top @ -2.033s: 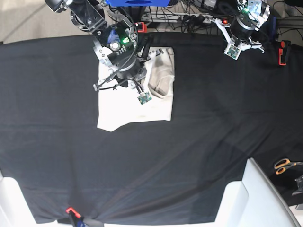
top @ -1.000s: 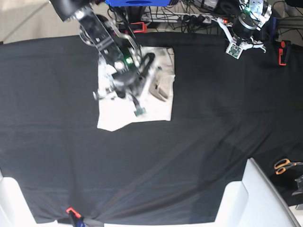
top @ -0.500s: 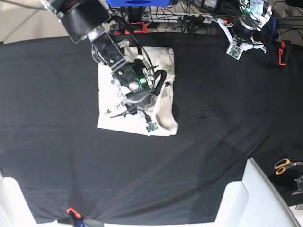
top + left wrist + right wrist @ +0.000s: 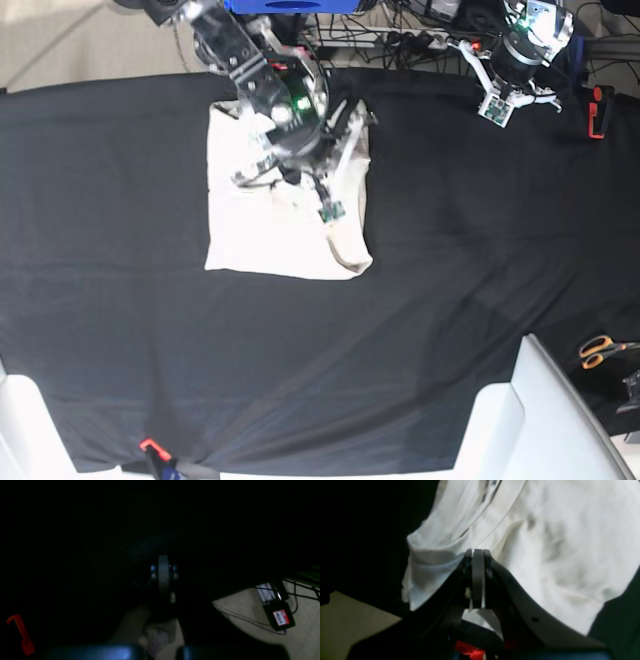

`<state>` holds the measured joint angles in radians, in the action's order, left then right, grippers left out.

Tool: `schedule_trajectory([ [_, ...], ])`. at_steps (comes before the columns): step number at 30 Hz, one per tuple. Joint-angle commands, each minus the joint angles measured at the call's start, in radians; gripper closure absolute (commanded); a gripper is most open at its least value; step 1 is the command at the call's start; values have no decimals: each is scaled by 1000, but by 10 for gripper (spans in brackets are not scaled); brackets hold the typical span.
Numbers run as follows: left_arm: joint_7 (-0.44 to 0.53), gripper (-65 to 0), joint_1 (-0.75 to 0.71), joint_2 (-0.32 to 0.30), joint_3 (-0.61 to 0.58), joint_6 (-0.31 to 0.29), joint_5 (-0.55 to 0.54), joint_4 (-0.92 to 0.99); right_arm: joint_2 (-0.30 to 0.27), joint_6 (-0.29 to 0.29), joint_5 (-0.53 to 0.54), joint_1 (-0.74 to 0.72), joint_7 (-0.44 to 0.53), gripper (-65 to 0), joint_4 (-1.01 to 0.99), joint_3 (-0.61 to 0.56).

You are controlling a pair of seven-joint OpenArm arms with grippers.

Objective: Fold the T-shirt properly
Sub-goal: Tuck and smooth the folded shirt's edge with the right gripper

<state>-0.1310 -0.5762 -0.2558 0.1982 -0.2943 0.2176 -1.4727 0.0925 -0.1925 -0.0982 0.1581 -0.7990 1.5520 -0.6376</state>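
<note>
Currently, near edge of the tabletop first: black cloth (image 4: 300,380) covers it edge to edge, with a small red clamp (image 4: 150,446) at the near-left corner. White bin walls (image 4: 560,420) sit at the near-right corner, orange-handled scissors (image 4: 600,350) just past them by the right edge.

Mid to far, left of centre: the T-shirt (image 4: 260,240) lies on the cloth as a roughly rectangular cream block. Its far edge is close to the tabletop's far edge, and its near-right corner is bunched and rolled.

Right claw (image 4: 477,555) is over the shirt's far-right part. Wrist view shows the jaws pressed together, with fabric pulled up into folds at the tips. Whether cloth is actually pinched between them I cannot tell; the tips touch the shirt. In base view the right arm (image 4: 285,110) comes in from the far edge and hides part of the shirt's far side.

Far-right corner: left claw (image 4: 163,575) is closed, nothing visible in it, parked above the black cloth well apart from the shirt. Its wrist view is almost all dark. Another red clamp (image 4: 597,112) sits at the far-right edge, beside the left arm (image 4: 520,50).
</note>
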Motion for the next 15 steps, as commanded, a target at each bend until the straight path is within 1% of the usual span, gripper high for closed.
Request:
schedule_trajectory([
  [1, 4, 0, -6, -9, 1, 4, 3, -12, 11, -2, -8, -5, 36, -2, 2, 0],
  [4, 4, 0, -6, -9, 7, 4, 3, -10, 11, -2, -8, -5, 51, -2, -38, 2],
  [11, 3, 0, -6, -9, 7, 4, 3, -12, 11, 6, -7, -5, 53, -2, -46, -3],
  [12, 3, 0, -6, -9, 7, 4, 3, -12, 11, 18, 1, -5, 53, -2, -46, -3],
  [15, 3, 0, 15, -9, 1, 4, 3, -10, 5, 118, 116, -16, 54, -2, -55, 2],
])
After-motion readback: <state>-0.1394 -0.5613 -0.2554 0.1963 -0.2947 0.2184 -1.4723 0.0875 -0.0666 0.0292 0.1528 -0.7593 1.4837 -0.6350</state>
